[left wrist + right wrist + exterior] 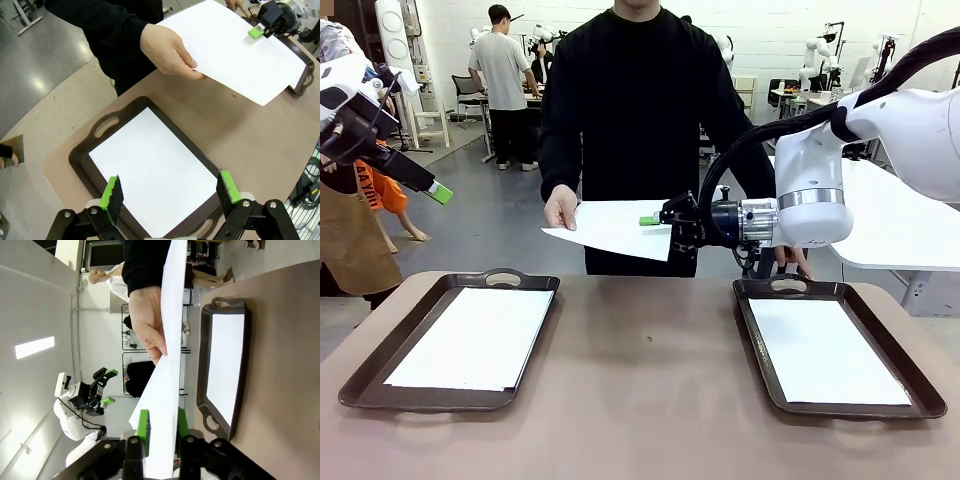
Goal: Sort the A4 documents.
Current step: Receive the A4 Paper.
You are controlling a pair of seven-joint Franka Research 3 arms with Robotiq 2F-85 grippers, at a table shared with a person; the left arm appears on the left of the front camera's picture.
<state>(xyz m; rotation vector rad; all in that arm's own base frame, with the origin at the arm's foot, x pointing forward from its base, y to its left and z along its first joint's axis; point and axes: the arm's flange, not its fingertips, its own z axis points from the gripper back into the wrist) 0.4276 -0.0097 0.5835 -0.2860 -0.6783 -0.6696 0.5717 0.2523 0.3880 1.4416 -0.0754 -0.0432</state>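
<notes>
A person's hand [560, 207] holds out one A4 document [615, 228] above the table's far edge. My right gripper [655, 222] reaches in from the right and is shut on that sheet's opposite edge, with a green pad on each face of the paper [167, 365]. Another A4 document [475, 338] lies flat in the left tray [505, 277]. A further one [825, 350] lies in the right tray [755, 340]. My left gripper [435, 190] hangs high at the far left, open [170, 190] and holding nothing, above the left tray's sheet [155, 170].
The person in a black top stands at the far side of the brown table [650, 400], the other hand near the right tray's handle [798, 262]. A white table [900, 230] stands behind at the right. Bare tabletop lies between the two trays.
</notes>
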